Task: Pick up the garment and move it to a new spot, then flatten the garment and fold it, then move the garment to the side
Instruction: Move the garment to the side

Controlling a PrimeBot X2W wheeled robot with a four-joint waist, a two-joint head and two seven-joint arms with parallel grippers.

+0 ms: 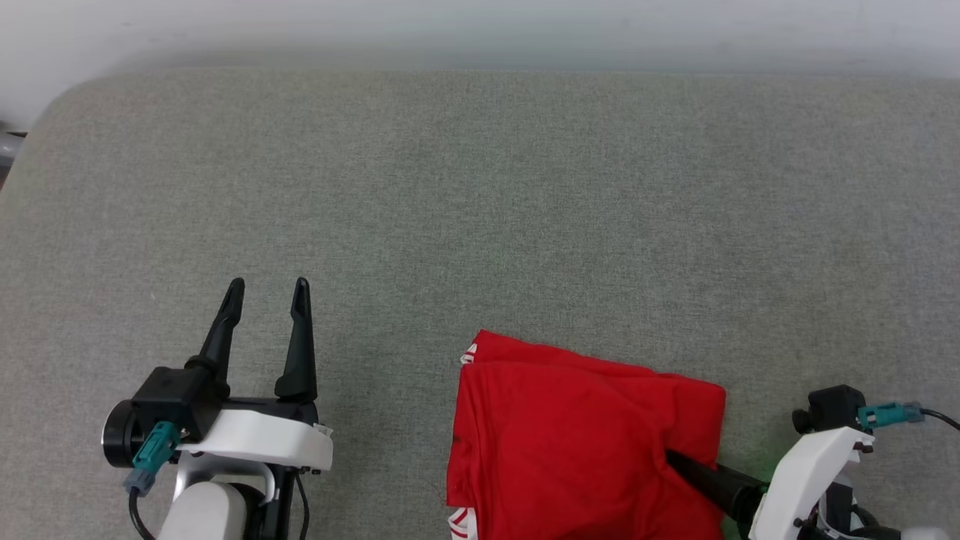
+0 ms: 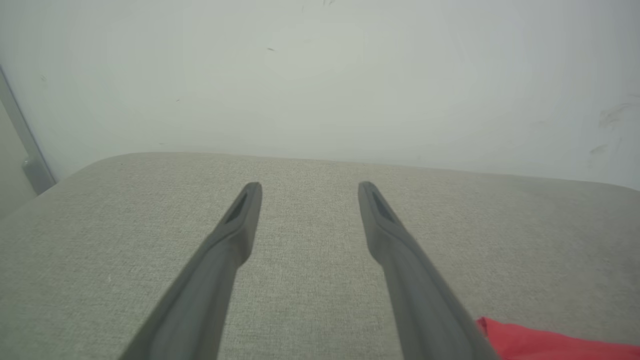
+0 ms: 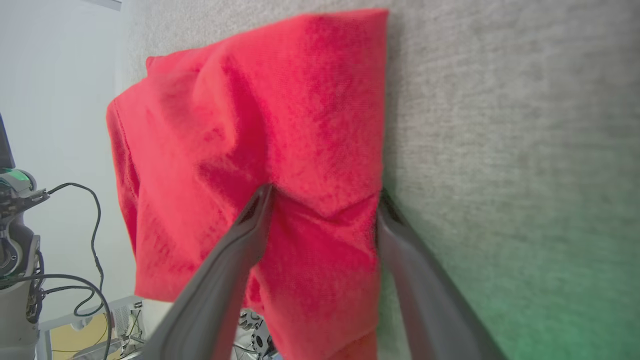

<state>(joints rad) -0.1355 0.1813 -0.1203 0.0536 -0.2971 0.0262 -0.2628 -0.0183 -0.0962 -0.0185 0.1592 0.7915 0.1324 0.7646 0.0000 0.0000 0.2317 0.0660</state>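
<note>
Two grippers on show, and they're doing very different jobs. Down in the lower left of the head view, the left gripper has its two long dark fingers spread wide with nothing between them, poised over the bare grey-green woven fabric surface. Its own wrist view agrees: the fingers are parted over cloth-covered tabletop, and the pale white wall is beyond.

The action is in the lower middle and right of the head view. The bright red soft jersey shirt lies there as a rough folded rectangle. White striped sleeve trim peeks out at its left edge, and its bottom runs off the frame. The right gripper comes in from the lower right corner and noses into the shirt's right side. In the right wrist view the fingers are well apart and straddle a bunched ridge of red cloth. One finger presses down onto the top layer and the other sits at the shirt's edge against the grey surface. The cloth is between them, but they haven't clamped down yet, by the look of it.

This shirt looks light, limp and floppy. Lift it by one corner and I'd expect the fold to sag apart. The best bet is to pinch all the stacked layers at that right edge, or slide the bundle along the surface. The weave ought to give the fingers decent grip.
</note>
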